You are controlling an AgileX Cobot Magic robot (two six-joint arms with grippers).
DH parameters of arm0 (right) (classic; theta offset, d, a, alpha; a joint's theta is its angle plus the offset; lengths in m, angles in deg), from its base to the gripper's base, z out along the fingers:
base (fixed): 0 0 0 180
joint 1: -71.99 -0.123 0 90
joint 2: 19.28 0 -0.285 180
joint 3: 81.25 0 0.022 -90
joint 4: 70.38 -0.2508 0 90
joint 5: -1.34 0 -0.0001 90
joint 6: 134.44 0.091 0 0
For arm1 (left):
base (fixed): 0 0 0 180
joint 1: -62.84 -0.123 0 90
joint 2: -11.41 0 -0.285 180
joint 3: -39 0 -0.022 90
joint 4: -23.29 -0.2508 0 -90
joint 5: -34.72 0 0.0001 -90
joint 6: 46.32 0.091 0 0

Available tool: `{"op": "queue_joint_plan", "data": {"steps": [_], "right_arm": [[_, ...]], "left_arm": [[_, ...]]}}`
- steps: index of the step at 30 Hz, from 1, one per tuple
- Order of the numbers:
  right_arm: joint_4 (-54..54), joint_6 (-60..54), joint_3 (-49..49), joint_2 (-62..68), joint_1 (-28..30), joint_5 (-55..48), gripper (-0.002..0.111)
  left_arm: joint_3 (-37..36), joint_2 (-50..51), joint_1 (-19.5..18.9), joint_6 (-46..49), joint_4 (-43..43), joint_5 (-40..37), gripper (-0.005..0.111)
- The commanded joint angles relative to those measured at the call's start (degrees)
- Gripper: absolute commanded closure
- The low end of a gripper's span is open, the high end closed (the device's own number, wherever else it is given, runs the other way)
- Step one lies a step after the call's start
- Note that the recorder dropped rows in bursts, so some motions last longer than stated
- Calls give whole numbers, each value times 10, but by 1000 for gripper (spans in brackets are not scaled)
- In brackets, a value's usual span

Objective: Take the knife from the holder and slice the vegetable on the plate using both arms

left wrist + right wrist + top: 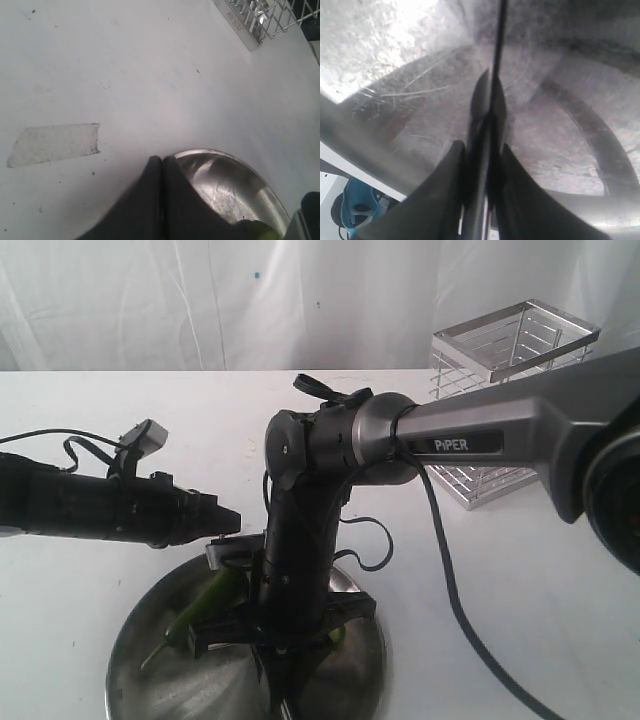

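The steel plate (135, 655) lies at the table's front. On it rests the dark green vegetable (205, 605), partly hidden behind my right arm. My right gripper (283, 685) points down over the plate's middle, shut on the black-handled knife (486, 100). The knife's narrow blade (497, 45) runs out over the plate's scratched surface (560, 125). My left gripper (228, 520) hovers above the plate's far rim by the vegetable's upper end. Its fingers (155, 172) are pressed together with nothing between them, and the plate (225, 182) and a bit of the vegetable (261, 230) lie just beyond.
The chrome wire holder (510, 350) stands at the back right of the white table and also shows in the left wrist view, holder (260, 20). A patch of tape (55, 142) marks the table. A black cable (450, 590) trails from my right arm across the table.
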Motion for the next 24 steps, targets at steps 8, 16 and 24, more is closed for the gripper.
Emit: {"op": "queue_joint_plan", "data": {"steps": [8,16,24], "right_arm": [[-4,-7,-2,-6,0,-4,108],[-3,-7,-2,-6,0,-4,108],[30,-4,-2,-6,0,-4,108]], "left_arm": [[-2,2,43,23,-3,70,107],[-2,40,43,7,-11,102,107],[28,-36,18,-27,-17,24,107]]}}
